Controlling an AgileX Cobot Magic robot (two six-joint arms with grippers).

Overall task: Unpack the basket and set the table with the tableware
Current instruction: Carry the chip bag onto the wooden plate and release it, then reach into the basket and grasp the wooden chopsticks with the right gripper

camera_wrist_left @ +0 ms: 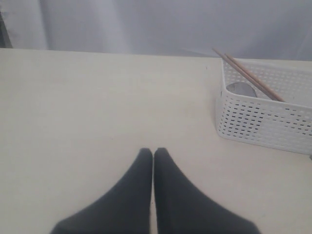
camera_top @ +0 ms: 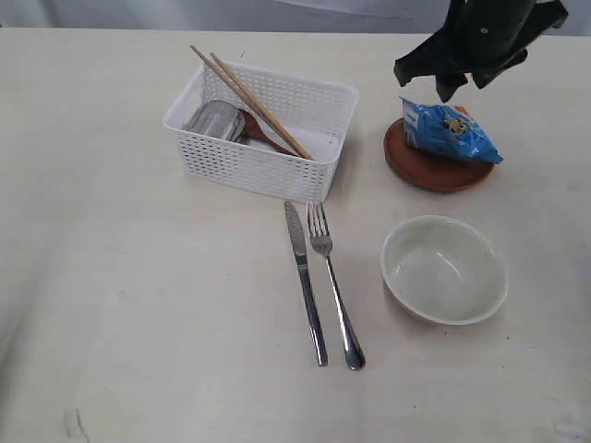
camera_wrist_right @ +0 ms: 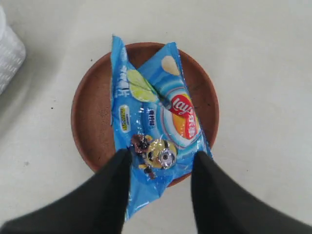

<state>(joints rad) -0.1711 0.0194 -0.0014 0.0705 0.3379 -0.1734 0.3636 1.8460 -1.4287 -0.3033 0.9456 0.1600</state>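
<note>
Right wrist view: our right tool (camera_wrist_right: pixel 162 157) hangs, jaws apart, over the packet (camera_wrist_right: pixel 146 112), which we judge lies served on the plate (camera_wrist_right: pixel 90 117); left tool (camera_wrist_left: pixel 153 152) closed, empty.

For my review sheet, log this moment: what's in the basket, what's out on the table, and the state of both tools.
in basket: chopsticks leaning over the rim, steel cup, wooden spoon
on table: knife and fork side by side in front of the basket; empty bowl
plate: on the table, blue snack packet lying on it
right tool: open, above the packet
left tool: shut, empty, over bare table
</note>
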